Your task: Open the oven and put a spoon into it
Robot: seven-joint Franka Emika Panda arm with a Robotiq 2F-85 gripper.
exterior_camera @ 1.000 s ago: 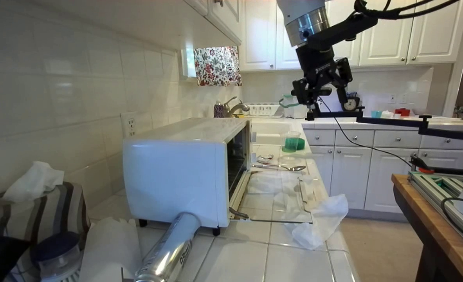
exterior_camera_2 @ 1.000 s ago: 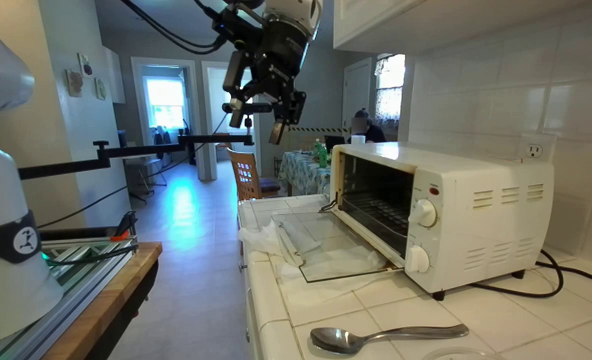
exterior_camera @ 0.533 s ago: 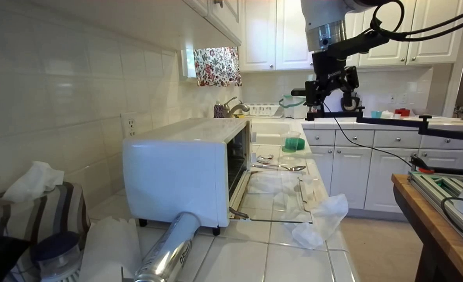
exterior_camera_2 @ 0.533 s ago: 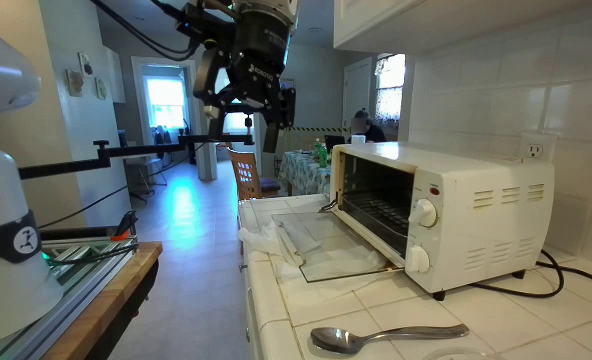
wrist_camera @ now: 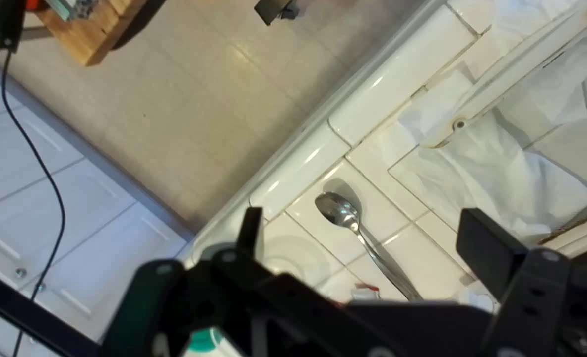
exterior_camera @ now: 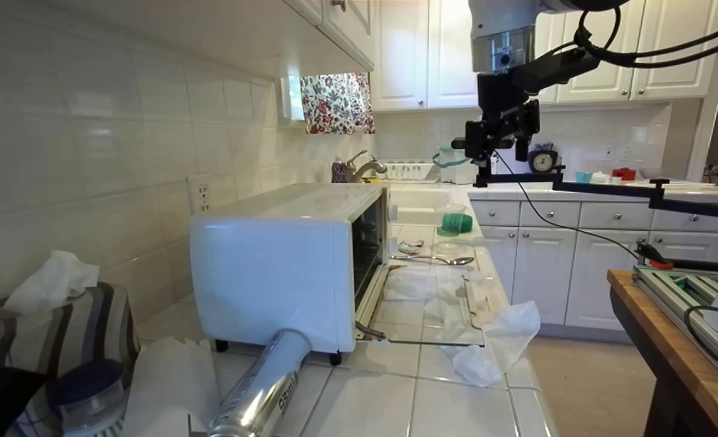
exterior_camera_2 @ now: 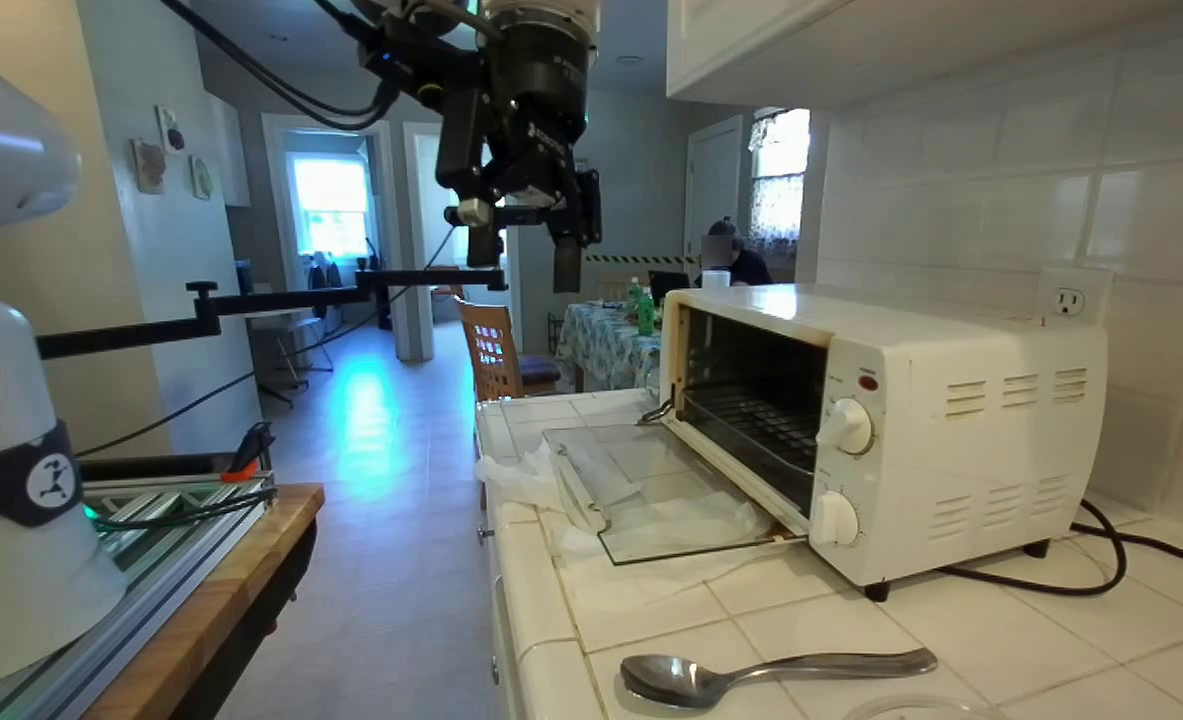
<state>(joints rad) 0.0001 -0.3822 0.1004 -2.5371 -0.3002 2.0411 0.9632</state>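
Note:
The white oven (exterior_camera: 267, 279) stands on the tiled counter and also shows in an exterior view (exterior_camera_2: 981, 450). Its glass door (exterior_camera_2: 671, 500) is folded down flat and the dark interior with a rack (exterior_camera_2: 751, 415) is exposed. A metal spoon (exterior_camera_2: 686, 682) lies on the counter beside the oven's knob end. It also shows in an exterior view (exterior_camera: 456, 261) and in the wrist view (wrist_camera: 335, 208). My gripper (exterior_camera_2: 528, 262) is open and empty, pointing down, high above the counter. In the wrist view the spoon lies between the spread fingers of my gripper (wrist_camera: 365, 227), far below them.
Crumpled white paper (exterior_camera: 498, 346) lies under and beside the door. A foil roll (exterior_camera: 267, 388) leans at the oven's far end from the spoon. A cup (exterior_camera: 450, 220) and clear lid (exterior_camera: 450, 247) stand near the spoon. A wall cabinet (exterior_camera_2: 911, 50) hangs above the oven.
My gripper has swung from a tilted pose to pointing nearly straight down, and has turned about its axis. It stays open. The oven, door and spoon have not moved.

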